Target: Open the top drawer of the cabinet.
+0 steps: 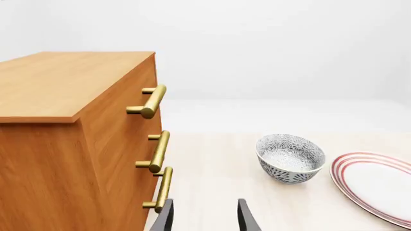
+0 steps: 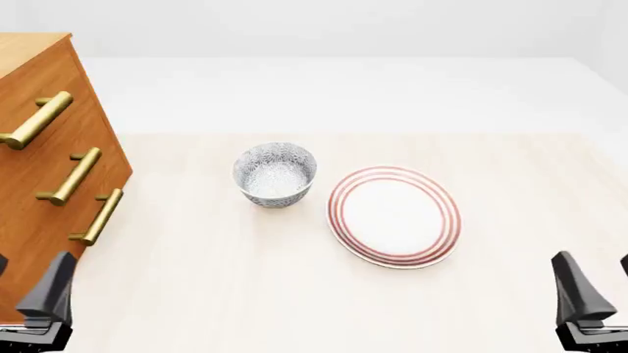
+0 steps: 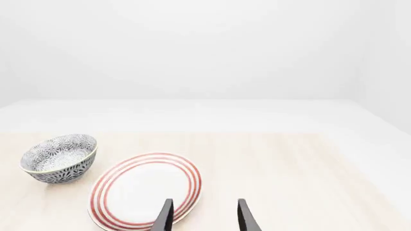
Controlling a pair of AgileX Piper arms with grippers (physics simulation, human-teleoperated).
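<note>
Left gripper point(image 1: 204, 217): two slim dark grey fingers point(image 1: 164, 216), flat-sided, tapering to narrow tips; matte finish. Front view shows blocky dark base beneath finger. Right gripper point(image 3: 204, 216): identical pair, same dark grey, same taper. No cables, screws or markings discernible on either.

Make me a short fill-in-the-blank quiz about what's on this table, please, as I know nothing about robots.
1. The orange-brown wooden cabinet has ____ brass bar handles.
2. The white round plate has ____ rings around its rim.
3. The patterned grey-and-white bowl sits between the cabinet and the ____.
4. The top drawer of the cabinet is ____.

Missing words: three; red; plate; closed
</note>
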